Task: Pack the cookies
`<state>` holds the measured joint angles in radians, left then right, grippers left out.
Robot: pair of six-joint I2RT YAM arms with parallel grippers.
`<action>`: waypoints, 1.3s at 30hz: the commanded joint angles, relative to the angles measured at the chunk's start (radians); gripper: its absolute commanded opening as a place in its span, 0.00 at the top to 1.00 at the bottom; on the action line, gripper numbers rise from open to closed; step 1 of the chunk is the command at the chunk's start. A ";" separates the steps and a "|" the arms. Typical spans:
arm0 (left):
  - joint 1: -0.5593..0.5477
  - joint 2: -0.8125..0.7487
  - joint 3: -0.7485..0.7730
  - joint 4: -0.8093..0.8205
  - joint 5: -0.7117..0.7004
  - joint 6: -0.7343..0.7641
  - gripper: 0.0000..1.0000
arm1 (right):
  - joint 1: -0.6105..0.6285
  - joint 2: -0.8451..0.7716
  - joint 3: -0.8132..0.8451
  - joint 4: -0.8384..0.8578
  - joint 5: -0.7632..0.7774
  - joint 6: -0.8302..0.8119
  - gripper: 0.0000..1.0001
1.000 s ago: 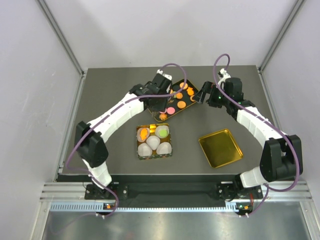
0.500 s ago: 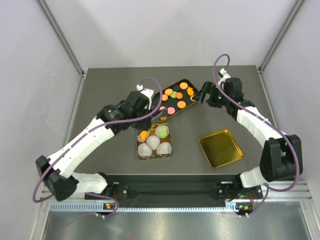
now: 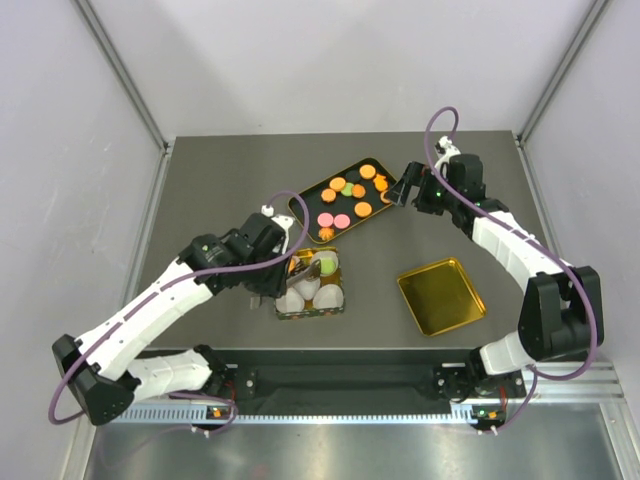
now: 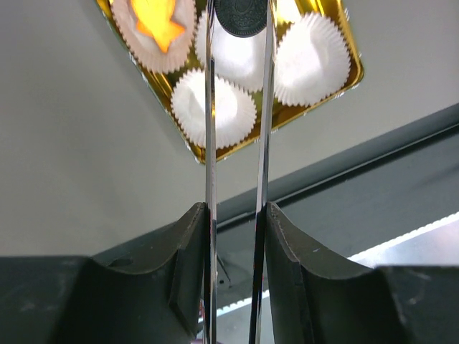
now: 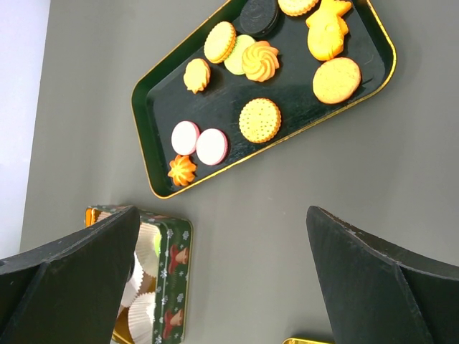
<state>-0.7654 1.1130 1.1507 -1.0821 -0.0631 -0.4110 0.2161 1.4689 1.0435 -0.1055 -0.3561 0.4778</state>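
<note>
The cookies [image 3: 352,196] lie on a black gold-rimmed tray [image 3: 308,207]: orange, pink and green rounds, also in the right wrist view [image 5: 259,120]. My left gripper [image 3: 299,269] hangs over the open tin [image 3: 338,306] of white paper cups. Its thin metal blades are shut on a dark round cookie [image 4: 242,16], held above the cups [image 4: 215,107]. An orange star cookie [image 4: 154,21] lies in one cup and a green one [image 3: 325,265] in another. My right gripper [image 3: 401,192] is open and empty at the tray's right end, its fingers wide apart [image 5: 222,215].
A gold tin lid [image 3: 441,296] lies upside down to the right of the tin. The tin's decorated green side [image 5: 168,287] shows in the right wrist view. Grey walls close in the table on three sides.
My left arm has swung from the black tray towards me and now hangs over the tin with the dark cookie. The right arm has not moved.
</note>
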 commanded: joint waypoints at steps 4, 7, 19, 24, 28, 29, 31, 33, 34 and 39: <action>-0.011 -0.050 -0.028 -0.025 0.019 -0.026 0.61 | 0.020 0.010 0.052 0.017 0.013 -0.021 0.00; -0.014 -0.054 -0.035 -0.029 0.026 -0.029 0.61 | 0.020 0.013 0.053 0.017 0.011 -0.021 0.00; -0.017 -0.064 -0.058 -0.036 0.013 -0.032 0.58 | 0.022 0.013 0.053 0.017 0.016 -0.022 0.00; -0.015 -0.067 -0.057 -0.024 0.009 -0.032 0.53 | 0.022 0.010 0.052 0.015 0.016 -0.024 0.00; -0.018 -0.058 -0.055 -0.012 0.013 -0.029 0.52 | 0.022 0.010 0.052 0.015 0.016 -0.022 0.00; -0.017 -0.056 -0.055 -0.010 0.013 -0.028 0.51 | 0.022 0.010 0.052 0.015 0.017 -0.022 0.00; -0.017 -0.048 -0.052 -0.009 0.014 -0.025 0.50 | 0.022 0.010 0.052 0.015 0.017 -0.024 0.00; -0.018 -0.045 -0.045 -0.009 0.013 -0.020 0.50 | 0.022 0.010 0.052 0.013 0.017 -0.024 0.00; -0.017 -0.045 -0.040 -0.009 0.013 -0.017 0.50 | 0.022 0.011 0.052 0.013 0.016 -0.024 0.00; -0.018 -0.038 0.066 -0.016 0.014 0.018 0.50 | 0.022 0.010 0.052 0.015 0.013 -0.022 0.00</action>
<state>-0.7799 1.0782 1.1172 -1.1271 -0.0452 -0.4259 0.2230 1.4815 1.0439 -0.1062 -0.3443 0.4717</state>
